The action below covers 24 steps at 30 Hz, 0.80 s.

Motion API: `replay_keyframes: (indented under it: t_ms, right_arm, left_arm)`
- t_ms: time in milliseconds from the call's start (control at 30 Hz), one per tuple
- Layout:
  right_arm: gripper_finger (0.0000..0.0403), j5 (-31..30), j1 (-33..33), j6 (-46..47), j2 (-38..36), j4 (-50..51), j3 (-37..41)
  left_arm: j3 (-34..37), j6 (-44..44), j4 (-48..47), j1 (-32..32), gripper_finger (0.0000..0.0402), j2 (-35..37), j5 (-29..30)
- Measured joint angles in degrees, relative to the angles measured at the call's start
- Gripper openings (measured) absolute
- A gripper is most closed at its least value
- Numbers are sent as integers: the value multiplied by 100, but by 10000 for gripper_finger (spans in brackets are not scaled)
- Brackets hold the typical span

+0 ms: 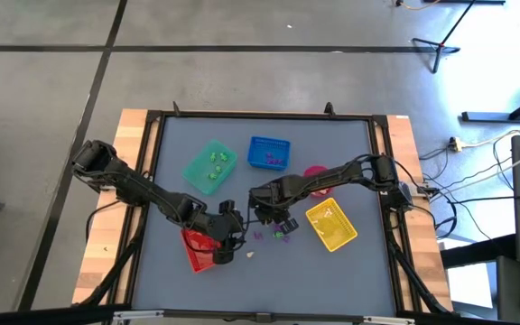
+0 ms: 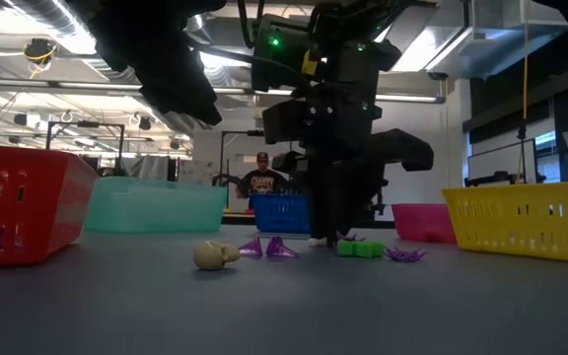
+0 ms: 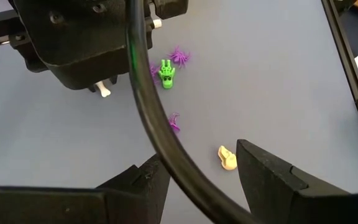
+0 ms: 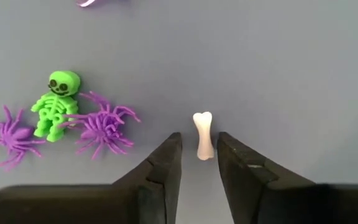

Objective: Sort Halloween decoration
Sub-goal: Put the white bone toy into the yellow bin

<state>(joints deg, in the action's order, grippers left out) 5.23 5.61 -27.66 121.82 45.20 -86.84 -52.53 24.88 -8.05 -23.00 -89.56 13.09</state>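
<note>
Right pincer [image 4: 197, 163] low over the grey worktop [image 4: 291, 62], jaws narrowly apart astride the end of a small white bone [image 4: 202, 143], not clamped on it. Just beside: green skeleton [image 4: 56, 104] with two purple spiders [image 4: 101, 129] touching it. Left pincer [image 3: 197, 180] wide and empty, hovering near a cream skull [image 3: 227, 158] and next to the red tray [image 1: 199, 250].

Grey concrete floor [image 1: 242, 81] is surrounding the table; ceiling lights [image 2: 13, 61] are glowing overhead, and a person [image 2: 261, 177] is sitting beyond.
</note>
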Motion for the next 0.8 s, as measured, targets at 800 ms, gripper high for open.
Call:
replay_keyframes:
  t_ms: [800]
  right_arm:
    - [37,-25,0,20,50,293,-255]
  left_arm:
    - [0,0,0,-4,164,1,-12]
